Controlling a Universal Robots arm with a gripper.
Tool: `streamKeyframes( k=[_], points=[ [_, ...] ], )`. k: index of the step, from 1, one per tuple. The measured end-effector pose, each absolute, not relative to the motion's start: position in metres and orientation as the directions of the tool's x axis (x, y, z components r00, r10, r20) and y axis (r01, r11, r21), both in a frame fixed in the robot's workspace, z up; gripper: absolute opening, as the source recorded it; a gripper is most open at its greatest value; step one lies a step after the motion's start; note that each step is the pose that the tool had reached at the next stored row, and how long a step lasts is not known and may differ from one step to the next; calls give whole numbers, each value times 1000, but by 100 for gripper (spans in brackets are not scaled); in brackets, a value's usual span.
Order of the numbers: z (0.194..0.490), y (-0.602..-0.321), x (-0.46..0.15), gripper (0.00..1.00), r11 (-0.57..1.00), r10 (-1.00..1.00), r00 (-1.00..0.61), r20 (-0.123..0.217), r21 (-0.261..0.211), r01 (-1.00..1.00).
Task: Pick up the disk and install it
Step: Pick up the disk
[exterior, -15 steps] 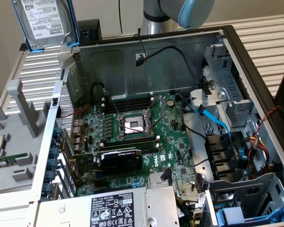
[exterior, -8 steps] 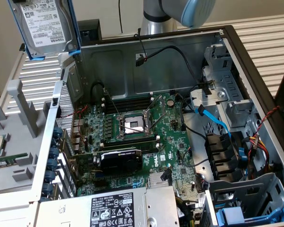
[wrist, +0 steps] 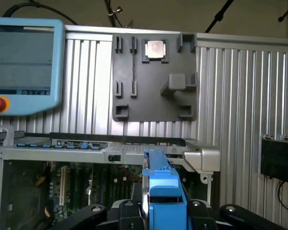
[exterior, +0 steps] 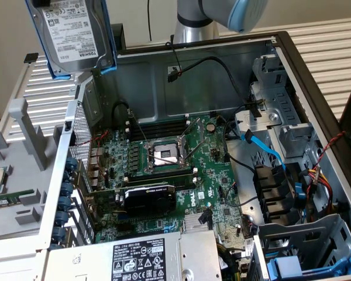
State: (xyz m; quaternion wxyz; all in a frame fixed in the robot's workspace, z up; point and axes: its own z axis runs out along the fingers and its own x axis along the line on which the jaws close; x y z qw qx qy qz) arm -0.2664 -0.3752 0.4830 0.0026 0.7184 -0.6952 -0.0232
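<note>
Grips, in one black pincer [wrist: 165, 213] closed partway onto both sides of the blue frame, one silver-grey rectangular metal disk [exterior: 70, 32] with white label and blue plastic carrier. Hangs tilted at upper left of the exterior view, over a corner of one open grey metal computer case [exterior: 152, 82]. Inside: one green motherboard [exterior: 219, 202], one black graphics card [exterior: 149, 199], one silver processor socket [exterior: 164, 155]. Outside: one small square silver chip [wrist: 155, 49] on one dark grey plastic tray [wrist: 153, 96].
</note>
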Motion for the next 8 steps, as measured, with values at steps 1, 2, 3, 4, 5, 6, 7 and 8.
streamKeyframes(
  k=[1, 2, 3, 4, 5, 6, 7, 8],
  points=[
    [483, -376, -262, 37, -33, -999, 32, -30, 36, -999],
    [483, -377, -258, 37, -33, -999, 32, -30, 36, -999],
    [483, -378, -255, 37, -33, -999, 32, -30, 37, -999],
    [483, -378, -253, 37, -33, -999, 32, -30, 36, -999],
    [483, -378, -251, 37, -33, -999, 32, -30, 36, -999],
    [483, -379, -249, 37, -33, -999, 32, -30, 36, -999],
    [483, -380, -247, 37, -33, -999, 32, -30, 37, -999],
    [483, -382, -246, 37, -33, -999, 32, -30, 36, -999]
  ],
)
